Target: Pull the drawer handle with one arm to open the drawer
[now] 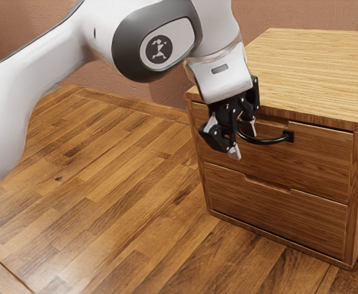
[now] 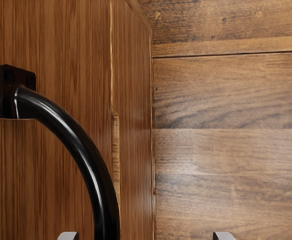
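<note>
A wooden cabinet stands at the exterior view's right with two drawers. The top drawer carries a black curved handle. Its front sits level with the lower drawer. My black gripper is at the handle's end nearest the arm. It is open, one finger on each side of the bar. In the wrist view the handle curves from its square mount down between my two fingertips, much closer to one of them. The bar is not pinched from both sides.
The cabinet rests on a wooden plank floor, which stretches wide in front of the drawers and toward the exterior view's left. My white arm comes in from the upper left above that floor.
</note>
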